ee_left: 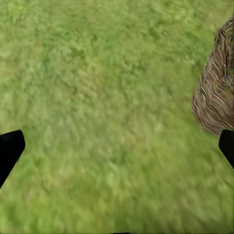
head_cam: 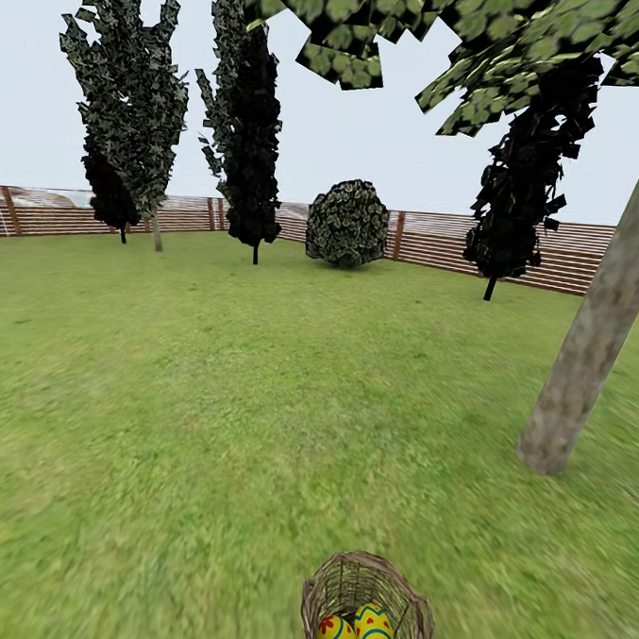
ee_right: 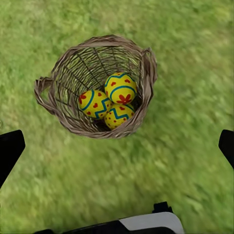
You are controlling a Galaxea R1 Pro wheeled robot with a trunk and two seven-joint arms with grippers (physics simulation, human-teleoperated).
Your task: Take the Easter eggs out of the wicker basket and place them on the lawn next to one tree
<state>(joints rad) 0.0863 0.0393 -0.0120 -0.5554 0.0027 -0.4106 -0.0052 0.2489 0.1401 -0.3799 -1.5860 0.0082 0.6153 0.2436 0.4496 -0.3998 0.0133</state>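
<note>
The left gripper point(ee_left: 117, 151) hangs over the lawn point(ee_left: 97, 97), fingers point(ee_left: 9, 148) spread wide. The wicker basket point(ee_left: 214, 97) sits beside one fingertip.

yellow eggs point(ee_right: 111, 101) with blue zigzags and red flowers, tan-brown woven basket point(ee_right: 63, 105), mottled green lawn point(head_cam: 212, 379), grey-brown trunk point(head_cam: 592, 346)

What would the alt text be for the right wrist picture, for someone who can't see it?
A round wicker basket sits on the green lawn with three Easter eggs, yellow with blue bands and red flowers, clustered inside it. The right end effector hangs above, its two dark fingertips spread wide at the picture's edges.
</note>
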